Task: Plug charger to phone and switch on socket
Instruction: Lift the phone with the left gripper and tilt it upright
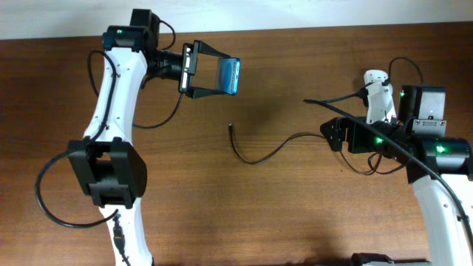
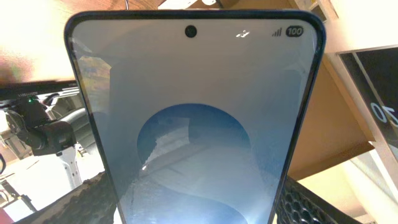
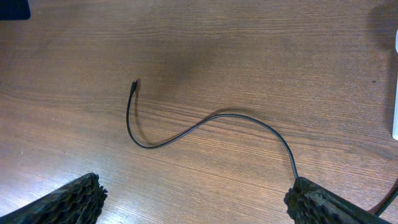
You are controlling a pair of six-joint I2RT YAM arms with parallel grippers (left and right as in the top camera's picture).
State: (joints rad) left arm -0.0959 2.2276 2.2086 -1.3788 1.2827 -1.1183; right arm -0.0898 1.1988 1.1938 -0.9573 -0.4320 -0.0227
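Wooden tabletop carries the charger (image 3: 205, 121) loose and unplugged just ahead of the right gripper (image 3: 196, 208), fingers spread on nothing, while the left gripper (image 1: 230, 76) pinches the phone (image 2: 199, 124) between its fingers, leaving plugging and the socket (image 1: 378, 96) switch to do.

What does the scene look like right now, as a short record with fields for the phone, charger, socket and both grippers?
phone: gripped by its sides, screen lit, facing the left wrist camera
left gripper: shut on the phone
charger: lies loose and curved on the table
connector tip: free on the wood, not in the phone
socket: white strip, partly hidden by the right arm; switch state cannot be told
right gripper: open, empty, above the charger
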